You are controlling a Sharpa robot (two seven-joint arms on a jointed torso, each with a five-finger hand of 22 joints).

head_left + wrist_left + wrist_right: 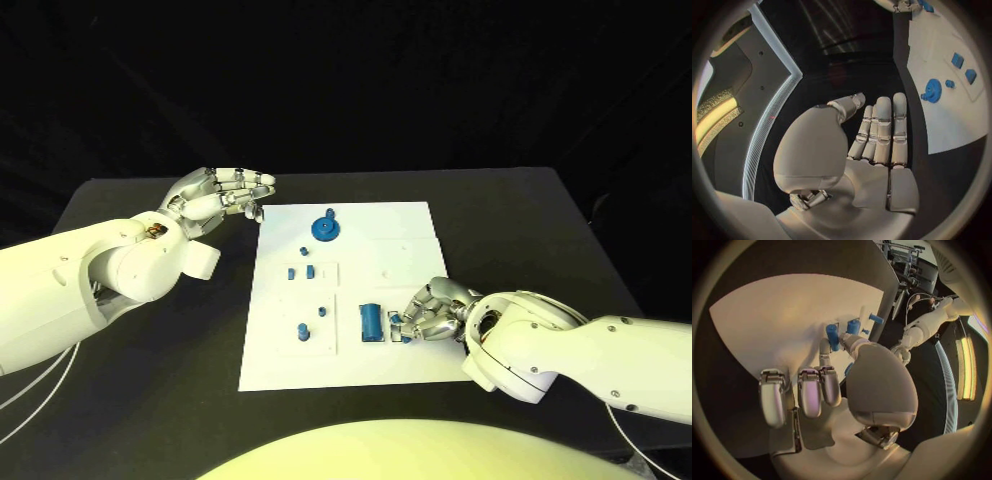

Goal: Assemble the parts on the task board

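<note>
The robot's right hand (433, 310) reaches in low over the near right part of the white task board (397, 365), its silver fingers curled inward and downward beside a blue cylindrical part (372, 320) that lies on the board. In the right wrist view the right hand (836, 390) has its thumb and one finger extended toward a small blue part (832, 336) at their tips, the remaining fingers (809, 396) folded side by side toward the palm; whether the blue piece is actually pinched or only touched cannot be told.

The left hand (219, 195) hovers off the board's far left corner, above the black table (144, 400), holding nothing. Its fingers are slightly bent and close together. The left wrist view shows the left hand (873, 145) with its palm flat, fingers (882, 127) straight and pressed side by side, the thumb angled a little apart.

The board is a flat, matte, rectangular white plate with faint shallow recesses. On it lie glossy blue plastic parts: a round gear-like disc (327, 230) near the far edge, a small peg (304, 250) just below it, two small blocks (302, 271) side by side in a recess, and a short stubby piece (303, 331) near the left side. Both arms are smooth white shells; the hands are metallic and segmented.
</note>
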